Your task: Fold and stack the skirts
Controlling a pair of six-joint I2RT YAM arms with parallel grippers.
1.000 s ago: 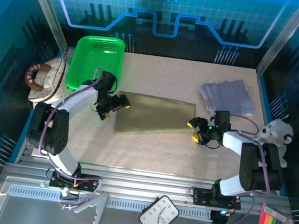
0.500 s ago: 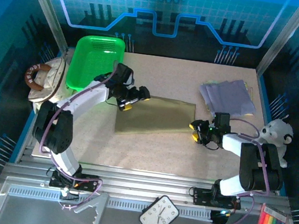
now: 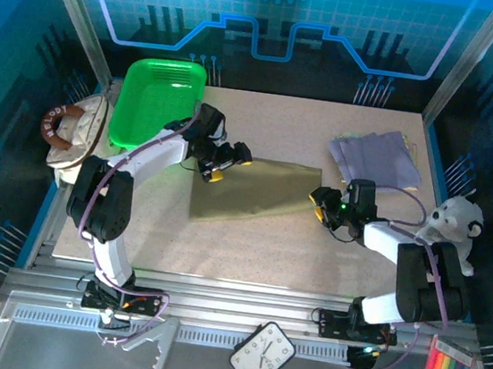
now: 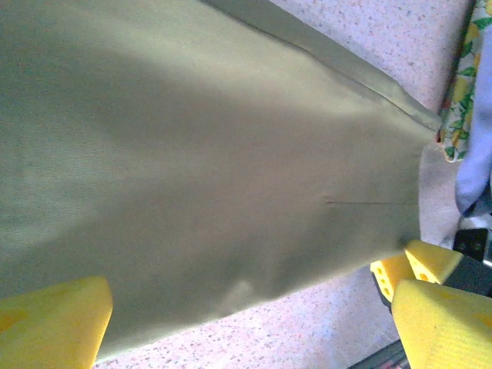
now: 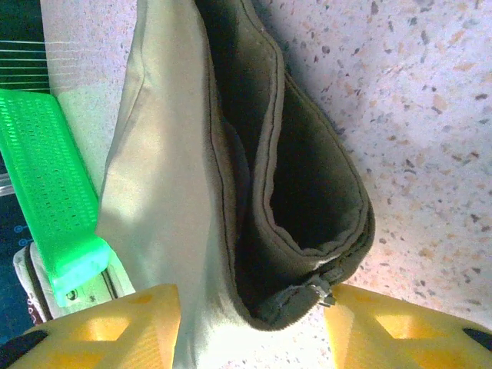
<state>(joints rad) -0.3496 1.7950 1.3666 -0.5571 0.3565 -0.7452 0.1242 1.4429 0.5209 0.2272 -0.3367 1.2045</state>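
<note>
Part open at the bunched end of the khaki skirt (image 3: 255,190), the right gripper (image 3: 320,204) is closing on one short edge, while the left gripper (image 3: 227,157), jaws spread, is hovering over the opposite far corner. The skirt is lying flat with its long axis running from one pincer to the other, and the lavender skirt (image 3: 375,160) is waiting just beyond the right gripper.

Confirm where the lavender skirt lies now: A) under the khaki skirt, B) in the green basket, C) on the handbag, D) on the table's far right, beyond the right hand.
D: the lavender skirt lies on the table at far right, beyond the right hand, while the khaki skirt is spread mid-table.
</note>
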